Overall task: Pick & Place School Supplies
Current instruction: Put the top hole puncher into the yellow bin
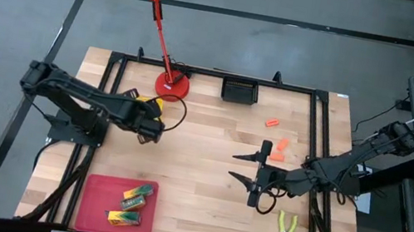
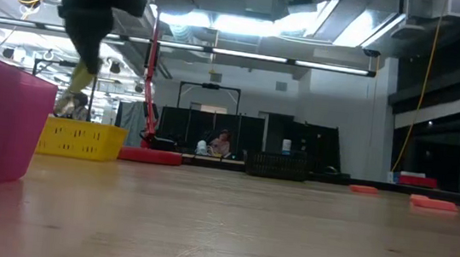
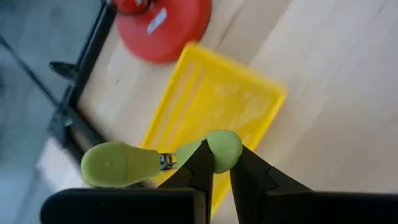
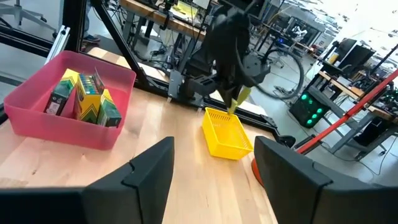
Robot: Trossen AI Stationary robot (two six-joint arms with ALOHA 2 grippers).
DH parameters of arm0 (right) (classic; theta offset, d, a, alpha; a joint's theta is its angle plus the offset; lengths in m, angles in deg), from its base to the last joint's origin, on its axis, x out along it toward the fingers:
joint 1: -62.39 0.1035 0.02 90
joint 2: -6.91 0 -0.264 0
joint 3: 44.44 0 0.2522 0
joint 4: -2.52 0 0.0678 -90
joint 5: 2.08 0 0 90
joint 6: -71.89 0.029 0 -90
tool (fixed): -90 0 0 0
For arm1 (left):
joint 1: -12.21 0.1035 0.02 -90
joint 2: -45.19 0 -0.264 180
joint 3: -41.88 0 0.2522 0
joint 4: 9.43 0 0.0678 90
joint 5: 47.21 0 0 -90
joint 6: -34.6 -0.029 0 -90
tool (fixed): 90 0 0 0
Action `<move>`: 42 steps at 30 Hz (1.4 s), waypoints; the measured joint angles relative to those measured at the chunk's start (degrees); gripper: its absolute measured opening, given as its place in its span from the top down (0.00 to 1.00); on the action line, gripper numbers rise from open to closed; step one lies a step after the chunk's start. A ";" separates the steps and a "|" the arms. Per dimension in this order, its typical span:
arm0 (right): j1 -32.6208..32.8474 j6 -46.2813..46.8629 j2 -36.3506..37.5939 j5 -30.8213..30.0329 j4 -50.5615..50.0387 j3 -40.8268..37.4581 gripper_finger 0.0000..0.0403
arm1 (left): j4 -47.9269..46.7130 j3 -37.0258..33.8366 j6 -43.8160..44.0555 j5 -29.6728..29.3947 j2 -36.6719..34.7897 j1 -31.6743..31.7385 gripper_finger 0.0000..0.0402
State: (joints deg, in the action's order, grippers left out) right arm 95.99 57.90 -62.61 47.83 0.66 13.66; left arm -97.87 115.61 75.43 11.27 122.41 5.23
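Table (image 1: 208, 158): bare wooden top filling the middle of the high view, with both arms reaching in from the sides; the supplies lie well apart, so each arm crosses open wood while carrying.
Red tray (image 1: 96, 199): lower left of the high view, holding three green-and-yellow boxes (image 1: 136, 199) leaning on one another; a box dropped on top could slide off that pile and over the low wall.
Yellow tray (image 3: 217, 106): upper middle of the left wrist view, just beside the red lamp base (image 3: 165, 25); in the high view it is largely hidden under the left arm, so a release there is judged blind from above.
Left gripper (image 3: 214, 163): lower middle of its wrist view, fingers clamped on one rounded end of a yellow-green-handled tool (image 3: 121, 163), high over the yellow tray.
Risk, left: the grip looks to sit on one handle tip only, so the tool could pivot or slip free; let go from this height it may bounce off the tray rim toward the lamp base.
Right gripper (image 1: 255, 168): centre right of the high view, jaws wide apart and holding nothing.
Pliers (image 1: 285, 231): lower right of the high view, near the right arm.
Orange pieces (image 1: 280, 149): upper right of centre, one just beside the right gripper.
Risk, right: a spread finger could nudge the nearest orange piece aside instead of straddling it.
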 joint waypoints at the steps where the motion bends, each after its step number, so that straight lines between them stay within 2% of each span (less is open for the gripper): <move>1: 0.00 0.05 0.00 0.01 -0.01 0.00 0.44 | -1.42 0.25 -1.35 1.00 0.34 0.47 0.93; 8: 0.02 0.05 0.00 0.43 0.00 0.00 0.44 | -2.52 2.01 -12.06 9.13 0.91 3.03 0.93; 13: 0.02 0.05 0.00 0.53 0.00 0.00 0.44 | -2.93 3.96 -17.37 11.84 2.17 5.93 0.93; 17: 0.02 0.05 0.00 1.55 -0.02 0.00 0.44 | -3.79 6.72 -22.20 14.00 6.29 8.85 0.93; 23: 0.04 0.23 0.00 1.99 -1.86 -0.02 0.44 | -7.74 9.21 -27.33 16.65 11.82 13.77 0.93; 31: 0.37 1.92 -0.02 2.01 -4.33 -0.02 0.44 | -7.13 9.32 -32.21 19.09 12.43 19.90 0.93; 42: 0.42 4.23 -0.02 1.73 -6.08 -0.02 0.44 | -2.86 9.35 -37.14 21.14 16.54 21.85 0.93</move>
State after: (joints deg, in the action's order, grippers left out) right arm 96.41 62.13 -62.63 49.55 -5.42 13.63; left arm -100.73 124.96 38.30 32.41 138.94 27.08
